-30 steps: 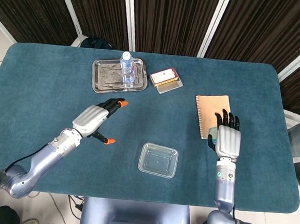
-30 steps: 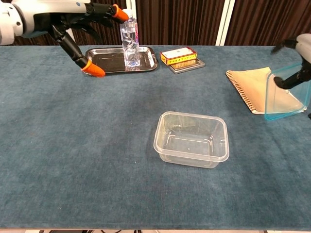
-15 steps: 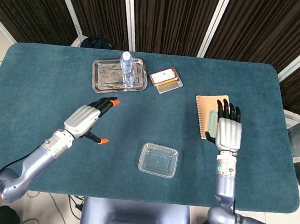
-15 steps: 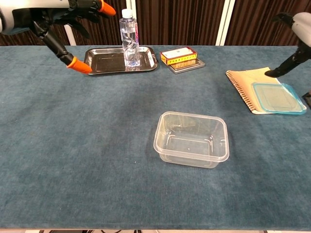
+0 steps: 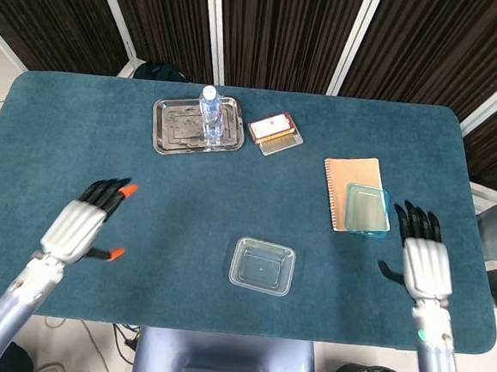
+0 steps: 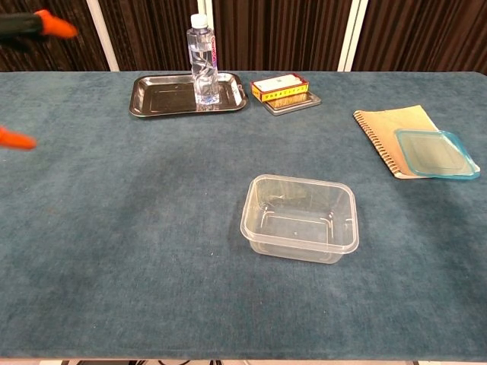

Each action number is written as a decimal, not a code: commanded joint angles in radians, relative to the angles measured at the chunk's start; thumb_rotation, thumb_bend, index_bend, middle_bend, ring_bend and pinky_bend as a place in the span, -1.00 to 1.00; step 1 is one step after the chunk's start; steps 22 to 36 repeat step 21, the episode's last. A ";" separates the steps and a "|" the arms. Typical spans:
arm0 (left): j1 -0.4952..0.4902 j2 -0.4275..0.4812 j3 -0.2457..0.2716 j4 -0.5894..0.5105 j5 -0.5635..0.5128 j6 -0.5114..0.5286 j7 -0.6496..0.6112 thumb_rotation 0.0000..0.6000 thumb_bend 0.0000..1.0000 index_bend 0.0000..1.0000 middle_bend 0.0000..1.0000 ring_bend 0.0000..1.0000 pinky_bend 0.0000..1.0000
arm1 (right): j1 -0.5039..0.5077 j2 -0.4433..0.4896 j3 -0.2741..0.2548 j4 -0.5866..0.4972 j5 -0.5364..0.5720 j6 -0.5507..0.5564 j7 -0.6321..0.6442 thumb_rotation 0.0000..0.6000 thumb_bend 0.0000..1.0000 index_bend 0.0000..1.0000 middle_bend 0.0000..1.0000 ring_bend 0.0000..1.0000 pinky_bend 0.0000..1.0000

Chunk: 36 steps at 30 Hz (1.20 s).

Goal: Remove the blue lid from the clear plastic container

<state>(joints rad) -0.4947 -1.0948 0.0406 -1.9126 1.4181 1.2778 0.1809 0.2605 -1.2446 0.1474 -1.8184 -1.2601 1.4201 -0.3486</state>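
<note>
table [image 5: 231,193] | head view – both hands; chest view – left fingers [image 6: 46,23] only

One clear plastic container [image 5: 262,266] sits at the lower centre of the head view, open-topped. One blue lid [image 5: 367,209] lies at the right of the frame, resting on one spiral notebook [image 5: 351,191]. One metal tray [image 5: 177,128] is at the upper centre, with one water bottle [image 5: 209,112] standing on it. Just right of the tray is one small red-and-white box [image 5: 271,125], lying on one flat grey object [image 5: 285,141] that I cannot identify. Two hands show: one left hand [image 5: 80,225] at the lower left and one right hand [image 5: 423,261] at the lower right. All of it rests on one blue table [image 5: 79,155].
</note>
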 commanded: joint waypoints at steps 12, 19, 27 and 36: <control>0.317 0.003 0.153 0.209 0.147 0.291 0.012 1.00 -1.00 -1.00 -1.00 -1.00 -1.00 | -0.197 0.108 -0.182 0.132 -0.275 0.184 0.140 1.00 -0.47 -1.00 -1.00 -1.00 -1.00; 0.342 0.011 0.133 0.239 0.144 0.288 -0.034 1.00 -1.00 -1.00 -1.00 -1.00 -1.00 | -0.224 0.113 -0.153 0.144 -0.249 0.210 0.202 1.00 -0.47 -1.00 -1.00 -1.00 -1.00; 0.345 0.011 0.127 0.239 0.136 0.276 -0.031 1.00 -1.00 -1.00 -1.00 -1.00 -1.00 | -0.223 0.111 -0.146 0.144 -0.238 0.200 0.208 1.00 -0.47 -1.00 -1.00 -1.00 -1.00; 0.345 0.011 0.127 0.239 0.136 0.276 -0.031 1.00 -1.00 -1.00 -1.00 -1.00 -1.00 | -0.223 0.111 -0.146 0.144 -0.238 0.200 0.208 1.00 -0.47 -1.00 -1.00 -1.00 -1.00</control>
